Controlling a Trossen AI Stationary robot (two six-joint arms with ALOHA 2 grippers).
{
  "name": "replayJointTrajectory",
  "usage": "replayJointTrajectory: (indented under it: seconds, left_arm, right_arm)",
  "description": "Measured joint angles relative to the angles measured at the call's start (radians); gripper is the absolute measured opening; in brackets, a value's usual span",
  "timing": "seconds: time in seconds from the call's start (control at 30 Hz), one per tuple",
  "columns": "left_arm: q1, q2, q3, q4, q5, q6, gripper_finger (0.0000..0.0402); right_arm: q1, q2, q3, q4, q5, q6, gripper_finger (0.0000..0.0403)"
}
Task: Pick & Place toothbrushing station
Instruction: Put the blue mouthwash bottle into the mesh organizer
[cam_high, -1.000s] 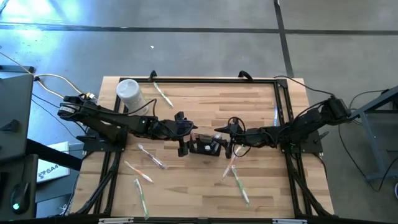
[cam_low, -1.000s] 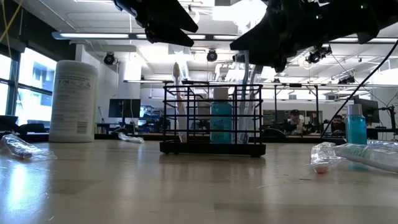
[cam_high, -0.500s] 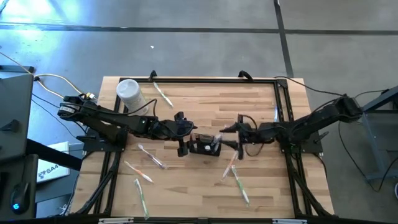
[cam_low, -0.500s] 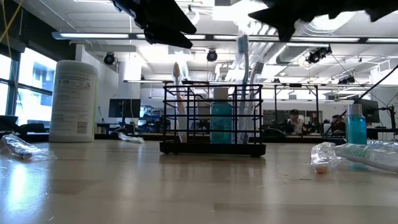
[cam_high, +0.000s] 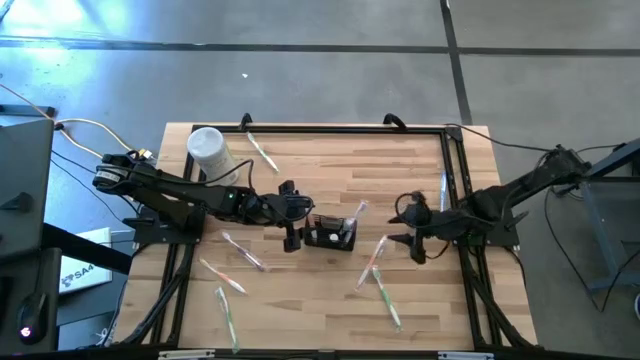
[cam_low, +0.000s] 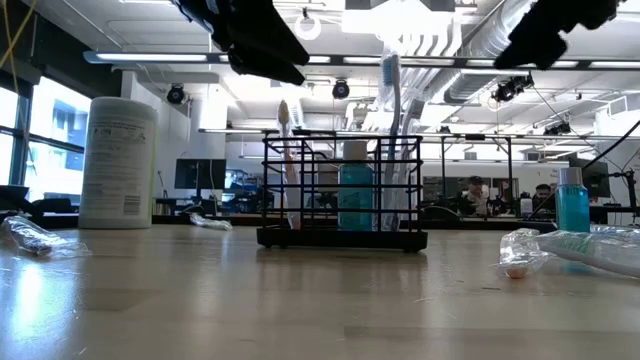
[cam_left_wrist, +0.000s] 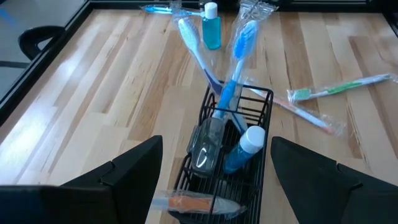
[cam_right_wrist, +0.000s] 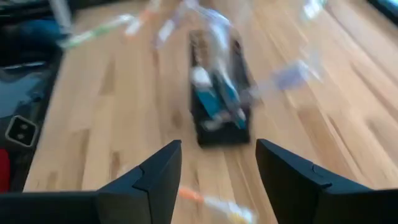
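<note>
I see the wooden counter (cam_high: 330, 300) with the white canister (cam_high: 209, 148) at its far left corner and wrapped toothbrushes (cam_high: 385, 293) scattered around the middle. The black wire toothbrushing station (cam_high: 331, 236) stands upright near the counter's centre, holding several toothbrushes (cam_low: 390, 85) and a small blue bottle (cam_low: 355, 195). My left gripper (cam_high: 291, 234) hangs just beside the station on its left with jaws spread wide and empty, while my right gripper (cam_high: 413, 232) sits well off to the station's right, jaws apart and holding nothing.
</note>
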Motion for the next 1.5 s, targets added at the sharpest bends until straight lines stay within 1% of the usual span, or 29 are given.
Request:
replayJointTrajectory:
  seconds: [0.13, 0.27, 0.4, 0.47, 0.57, 0.73, 0.83, 1.07, 1.23, 1.5]
  left_arm:
    - [0.0, 0.0, 0.0, 0.003, 0.0, 0.002, 0.0297]
    - [0.0, 0.0, 0.0, 0.005, 0.0, 0.002, 0.0297]
    - [0.0, 0.0, 0.0, 0.007, 0.0, -0.001, 0.0297]
    - [0.0, 0.0, 0.0, 0.007, 0.001, -0.001, 0.0297]
    - [0.0, 0.0, 0.0, 0.006, 0.004, -0.006, 0.0297]
    - [0.0, 0.0, 0.0, -0.007, 0.003, -0.024, 0.0297]
    - [0.0, 0.0, 0.0, -0.021, 0.003, -0.029, 0.0297]
    - [0.0, 0.0, 0.0, -0.045, 0.005, -0.05, 0.0297]
    - [0.0, 0.0, 0.0, -0.048, 0.011, -0.05, 0.0297]
    - [0.0, 0.0, 0.0, -0.049, 0.011, -0.05, 0.0297]
  right_arm:
    - [-0.022, 0.017, 0.076, -0.23, 0.014, 0.189, 0.0199]
    - [-0.081, 0.031, 0.106, -0.419, 0.009, 0.382, 0.0199]
    - [-0.16, 0.038, 0.109, -0.563, -0.018, 0.502, 0.0199]
    - [-0.199, 0.045, 0.109, -0.603, -0.023, 0.537, 0.0199]
    - [-0.249, 0.057, 0.109, -0.632, -0.04, 0.557, 0.0199]
    - [-0.307, 0.107, 0.107, -0.634, -0.113, 0.56, 0.0199]
    - [-0.328, 0.147, 0.106, -0.64, -0.157, 0.56, 0.0199]
    - [-0.359, 0.242, 0.106, -0.649, -0.223, 0.568, 0.0199]
    - [-0.381, 0.283, 0.106, -0.659, -0.232, 0.568, 0.0199]
    - [-0.395, 0.285, 0.106, -0.682, -0.221, 0.603, 0.0199]
